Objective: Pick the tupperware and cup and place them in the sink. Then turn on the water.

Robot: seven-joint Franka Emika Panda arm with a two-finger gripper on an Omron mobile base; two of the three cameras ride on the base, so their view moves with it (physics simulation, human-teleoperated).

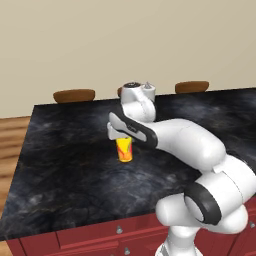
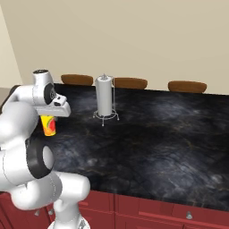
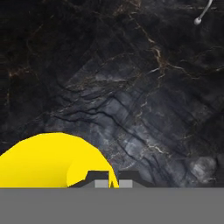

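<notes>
Gripper clenched on rim wall of small yellow cylindrical cup with red-orange mark, at or just above dark marbled stone counter, near its middle. Pinch is thin, on one wall: cup could tilt or slip in transit. Cup interior looks empty.

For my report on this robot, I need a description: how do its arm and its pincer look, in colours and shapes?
The arm is glossy white, built of thick rounded segments, with dark grey to black bands and caps at the joints. No cables can be seen on it. The pincer has two small dark finger tips with light grey pads; the hand above them is white with a dark side panel.
</notes>
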